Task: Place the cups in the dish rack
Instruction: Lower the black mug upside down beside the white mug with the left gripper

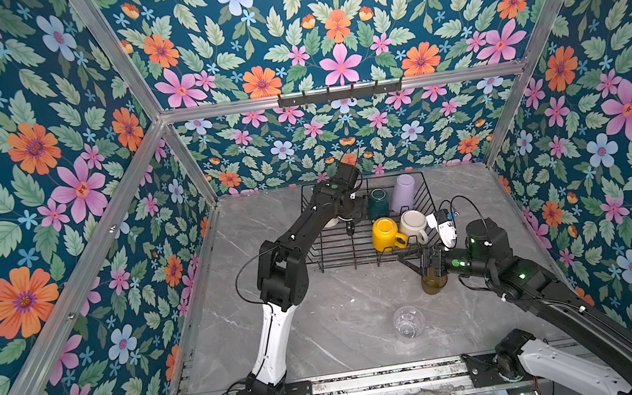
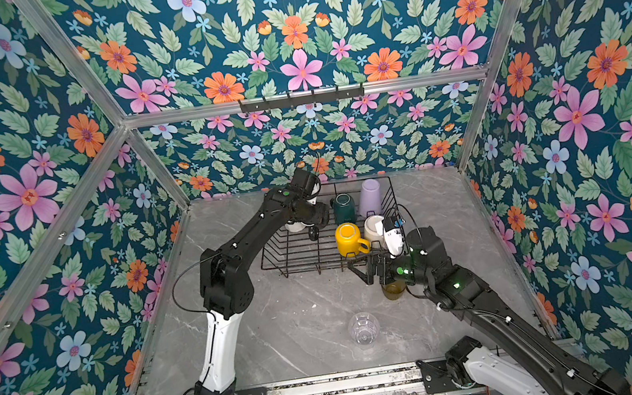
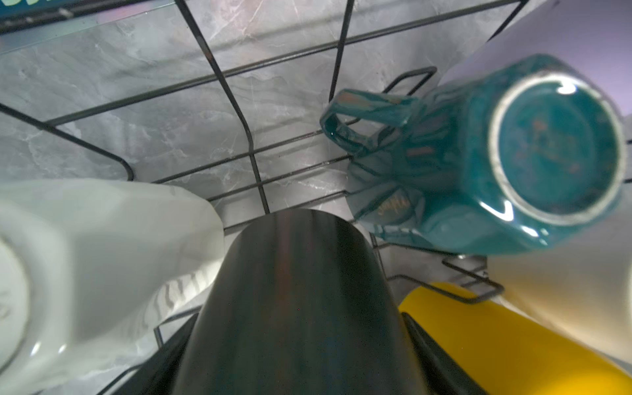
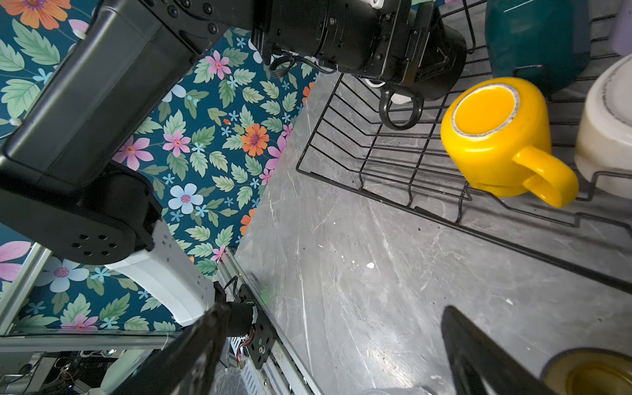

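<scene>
I see my left claw (image 3: 301,355) clamped on the black mug (image 4: 444,48) over the dish rack (image 4: 355,188) — right claw (image 4: 333,309) wide open, empty.

Left arm (image 1: 291,244) reaches toward the far edge of the bench (image 1: 342,308), its tool (image 1: 351,211) gripping a black mug (image 4: 448,65). Right arm (image 1: 536,281) angles inward, its tool (image 1: 409,261) spread wide.

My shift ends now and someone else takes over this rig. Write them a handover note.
Left gripper: shut on the black mug, low in the dish rack.
Right gripper: open, empty, beside the olive-brown tumbler on the table.
Done, in rack: dark green mug, lilac tumbler, yellow mug, cream mug, white mug.
To do: release black mug; load olive-brown tumbler and clear glass.
</scene>
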{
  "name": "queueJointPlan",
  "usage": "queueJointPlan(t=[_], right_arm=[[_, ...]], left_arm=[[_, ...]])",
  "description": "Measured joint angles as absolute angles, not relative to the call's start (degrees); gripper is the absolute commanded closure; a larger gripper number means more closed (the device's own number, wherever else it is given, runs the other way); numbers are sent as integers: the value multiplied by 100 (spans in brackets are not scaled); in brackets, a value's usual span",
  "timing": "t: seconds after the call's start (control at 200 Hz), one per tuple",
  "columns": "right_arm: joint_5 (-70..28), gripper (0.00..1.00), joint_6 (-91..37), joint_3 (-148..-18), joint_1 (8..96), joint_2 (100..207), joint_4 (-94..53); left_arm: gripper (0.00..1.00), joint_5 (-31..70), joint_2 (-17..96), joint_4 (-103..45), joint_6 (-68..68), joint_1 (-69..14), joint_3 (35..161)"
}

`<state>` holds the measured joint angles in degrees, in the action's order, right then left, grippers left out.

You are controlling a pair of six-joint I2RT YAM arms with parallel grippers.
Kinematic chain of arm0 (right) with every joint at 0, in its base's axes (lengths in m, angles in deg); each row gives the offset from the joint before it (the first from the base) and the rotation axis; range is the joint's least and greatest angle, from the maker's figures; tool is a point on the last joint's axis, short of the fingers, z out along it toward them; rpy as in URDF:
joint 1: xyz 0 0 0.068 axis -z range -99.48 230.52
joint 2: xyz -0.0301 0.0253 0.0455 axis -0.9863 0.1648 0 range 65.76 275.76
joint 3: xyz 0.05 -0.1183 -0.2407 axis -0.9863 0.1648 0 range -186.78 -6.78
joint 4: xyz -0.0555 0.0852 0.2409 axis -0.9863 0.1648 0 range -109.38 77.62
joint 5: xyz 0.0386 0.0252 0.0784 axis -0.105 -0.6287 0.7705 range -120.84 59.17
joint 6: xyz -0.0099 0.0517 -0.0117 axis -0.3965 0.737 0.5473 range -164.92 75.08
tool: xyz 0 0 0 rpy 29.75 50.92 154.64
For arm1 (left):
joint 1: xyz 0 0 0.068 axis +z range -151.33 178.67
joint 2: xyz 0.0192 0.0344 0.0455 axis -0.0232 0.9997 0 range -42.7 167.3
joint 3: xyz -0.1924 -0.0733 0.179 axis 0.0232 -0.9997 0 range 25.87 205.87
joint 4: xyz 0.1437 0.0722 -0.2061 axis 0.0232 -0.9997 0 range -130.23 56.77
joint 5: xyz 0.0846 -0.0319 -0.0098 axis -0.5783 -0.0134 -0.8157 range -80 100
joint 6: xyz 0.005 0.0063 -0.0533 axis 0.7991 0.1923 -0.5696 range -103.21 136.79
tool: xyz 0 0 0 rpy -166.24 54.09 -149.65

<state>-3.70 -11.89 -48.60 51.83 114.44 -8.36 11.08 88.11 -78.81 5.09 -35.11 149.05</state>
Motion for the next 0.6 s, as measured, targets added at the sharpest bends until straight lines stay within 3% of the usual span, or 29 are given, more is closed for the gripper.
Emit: queueJointPlan(t=[0.36, 0.505, 0.6], right_arm=[[-339, 3, -1077, -4805, 5183, 11422, -873], [-339, 3, -1075, -4799, 5183, 11403, -875], [-339, 3, -1075, -4797, 5183, 11401, -875]], left_arm=[[100, 1065, 9208, -7873, 465, -3456, 14957], [89, 1067, 9283, -7857, 421, -3445, 14999], [75, 1065, 9298, -7820, 362, -3437, 15019]])
